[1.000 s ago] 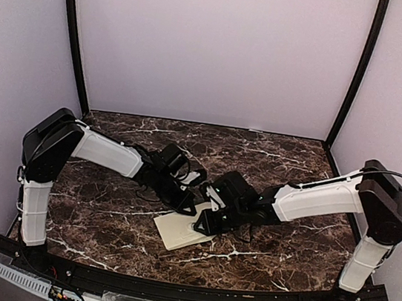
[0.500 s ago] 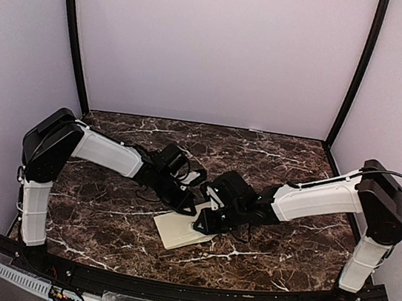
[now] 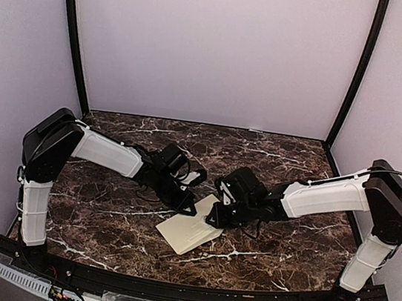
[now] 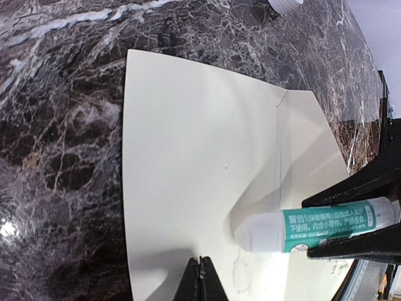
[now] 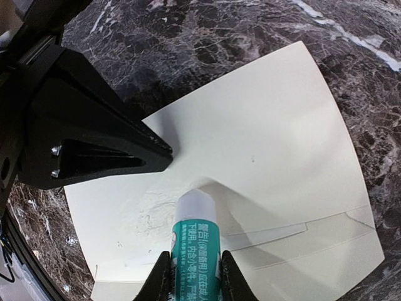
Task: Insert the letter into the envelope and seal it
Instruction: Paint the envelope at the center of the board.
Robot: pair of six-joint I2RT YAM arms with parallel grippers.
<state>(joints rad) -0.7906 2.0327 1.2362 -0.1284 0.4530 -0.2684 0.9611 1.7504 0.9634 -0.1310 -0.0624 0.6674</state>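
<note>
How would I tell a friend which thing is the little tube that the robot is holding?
On the dark marble table, look for the cream envelope lying flat on it. The right gripper holds a glue stick with its tip down on that envelope. It is the only coloured thing there: a white tube with a teal label and white print.

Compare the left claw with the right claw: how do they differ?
The left claw is shut and empty; the right claw grips a green-labelled glue stick. The left claw's tips sit on the envelope; the right claw hangs above it. Both point at the envelope.
</note>
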